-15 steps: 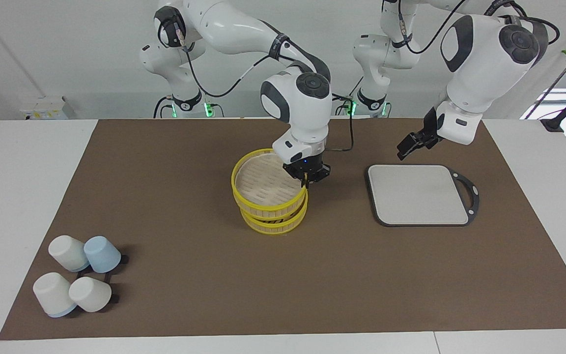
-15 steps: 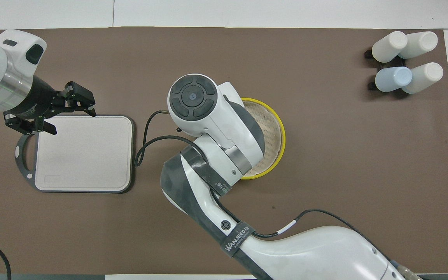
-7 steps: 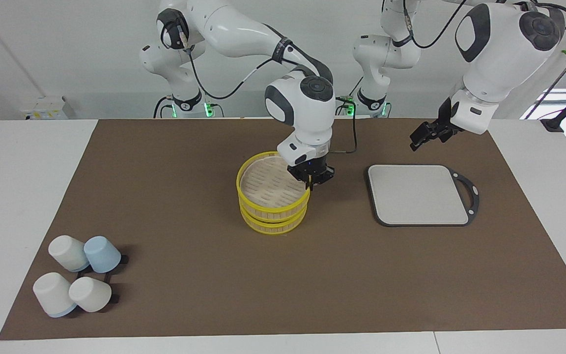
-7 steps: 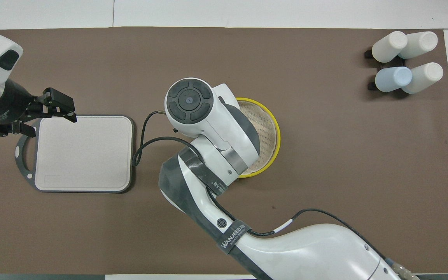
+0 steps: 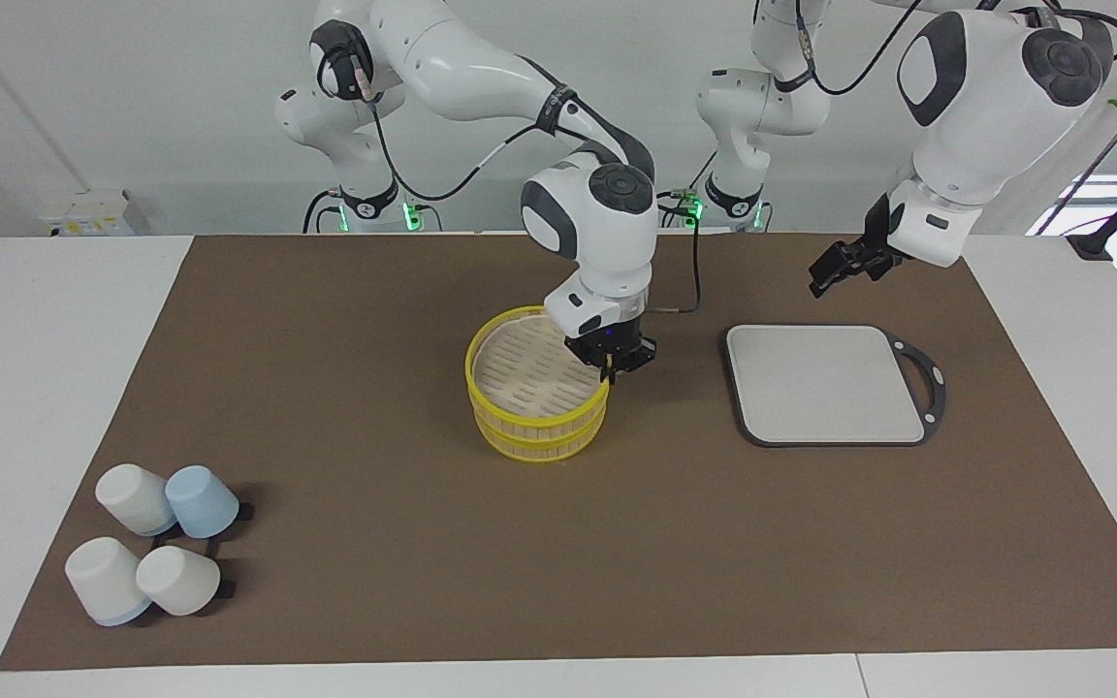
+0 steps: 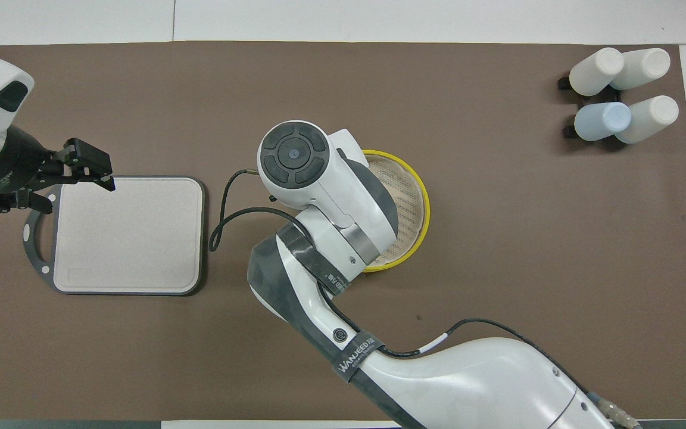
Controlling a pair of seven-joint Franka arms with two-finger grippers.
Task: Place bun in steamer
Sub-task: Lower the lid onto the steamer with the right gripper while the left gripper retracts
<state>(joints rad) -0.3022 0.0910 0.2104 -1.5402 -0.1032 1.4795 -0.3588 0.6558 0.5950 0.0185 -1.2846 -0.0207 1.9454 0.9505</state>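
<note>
Your grey board (image 5: 825,383) lies toward the left arm's end; the steamer (image 5: 537,388), lid on, sits mid-table. Right gripper (image 5: 607,366) is pinched onto the lid's rim, left gripper (image 5: 835,268) hangs spread over the mat, and you can't spot the bun

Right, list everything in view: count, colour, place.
steamer: one, yellow-rimmed, beige slats, mid-mat.
lid: one, matching, sits on the steamer.
bun: none visible.
board: one, grey, black handle, toward the left arm's end.
cups: four upturned, three white, one pale blue, clustered at the right arm's end, farther from the robots than the steamer.
mat: one, brown, covers the table.
right gripper: jaws at the lid's rim.
left gripper: waiting above the mat, beside the board.
</note>
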